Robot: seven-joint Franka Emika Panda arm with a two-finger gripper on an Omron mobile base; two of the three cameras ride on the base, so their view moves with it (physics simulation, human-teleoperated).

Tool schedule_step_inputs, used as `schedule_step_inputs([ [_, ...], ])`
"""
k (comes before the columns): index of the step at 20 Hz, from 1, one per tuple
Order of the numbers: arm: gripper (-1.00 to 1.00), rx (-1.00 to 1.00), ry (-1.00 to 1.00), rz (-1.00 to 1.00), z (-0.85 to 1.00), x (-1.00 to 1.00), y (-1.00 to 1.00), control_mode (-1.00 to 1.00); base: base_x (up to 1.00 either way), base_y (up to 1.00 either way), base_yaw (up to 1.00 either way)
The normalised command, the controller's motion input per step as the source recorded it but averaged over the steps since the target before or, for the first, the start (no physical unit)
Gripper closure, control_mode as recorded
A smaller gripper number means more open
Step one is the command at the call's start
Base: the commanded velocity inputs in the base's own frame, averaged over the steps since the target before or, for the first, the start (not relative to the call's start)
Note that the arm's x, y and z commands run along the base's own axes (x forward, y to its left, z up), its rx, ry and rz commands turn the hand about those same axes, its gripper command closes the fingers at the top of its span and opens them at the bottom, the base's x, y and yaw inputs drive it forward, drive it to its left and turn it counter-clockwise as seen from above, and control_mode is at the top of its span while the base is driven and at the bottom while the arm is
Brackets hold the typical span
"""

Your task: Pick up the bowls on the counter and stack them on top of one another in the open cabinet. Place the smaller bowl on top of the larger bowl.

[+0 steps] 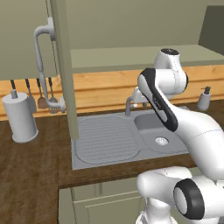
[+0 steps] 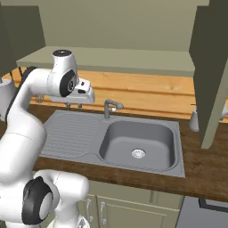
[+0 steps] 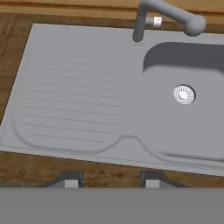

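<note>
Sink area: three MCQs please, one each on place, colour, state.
1. The faucet stands:
A) on the sink's back rim, where drainboard meets basin
B) on the front rim
C) inside the bowl of the sink, by the drain

2. The counter is:
A) white
B) dark-brown wood
C) green

3. The gripper is:
A) shut on a bowl
B) shut on the tap
C) open, holding nothing

Answers:
1 A, its stem rises from the far edge, at the divide between the two.
2 B, brown planks border the steel.
3 C, the hand view shows the fingertips apart with only bare counter between.
</note>
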Motion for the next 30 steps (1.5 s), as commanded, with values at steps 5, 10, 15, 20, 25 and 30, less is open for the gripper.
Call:
schedule_step_inputs([
  [5,-1.00,0.00,-0.01,0.00,0.00,-0.60,0.00,-1.00,0.00,0.00,0.00],
  [10,-1.00,0.00,0.00,0.00,-0.04,-1.00,0.00,-1.00,0.00,0.00,0.00],
  [15,-1.00,0.00,0.00,0.00,-0.08,-0.69,0.00,-1.00,0.00,0.00,0.00],
  [20,-1.00,0.00,0.00,0.00,-0.17,-0.55,-0.06,-1.00,0.00,0.00,0.00],
  [25,-1.00,0.03,0.00,0.00,-0.09,-0.21,-0.01,-1.00,0.00,0.00,0.00],
  [30,-1.00,0.01,0.00,0.00,-0.01,-0.02,0.00,-1.00,0.00,0.00,0.00],
])
